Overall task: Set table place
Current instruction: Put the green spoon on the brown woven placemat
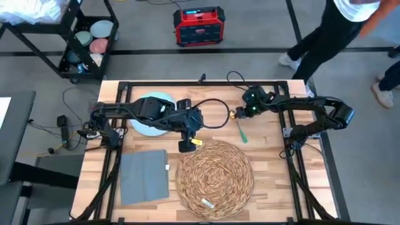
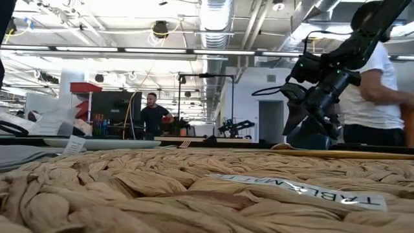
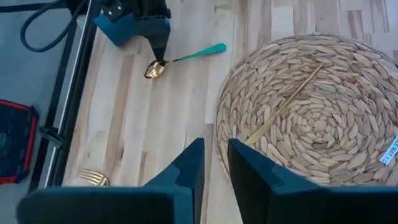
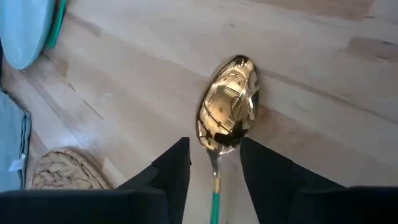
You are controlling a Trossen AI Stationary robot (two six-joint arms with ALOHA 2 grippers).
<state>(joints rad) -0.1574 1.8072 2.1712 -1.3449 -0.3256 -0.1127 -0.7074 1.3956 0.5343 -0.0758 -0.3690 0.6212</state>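
Nearest the front edge of the counter lies the round wicker placemat, a thin gold stick resting across its weave and a grey napkin just beside it. Over the mat's far rim hovers the left end effector, its fingers slightly apart and clamped on nothing. Farther back sits the pale-blue plate, partly under the left arm, and a gold fork lies near the counter's edge. Beyond the mat, the right end effector straddles the neck of a gold spoon with a green handle — fingers on either side, seemingly not yet clamped. To do this step well, I judge it should close squarely on the neck and lift straight up — keeping the bowl level — before carrying it beside the placemat.
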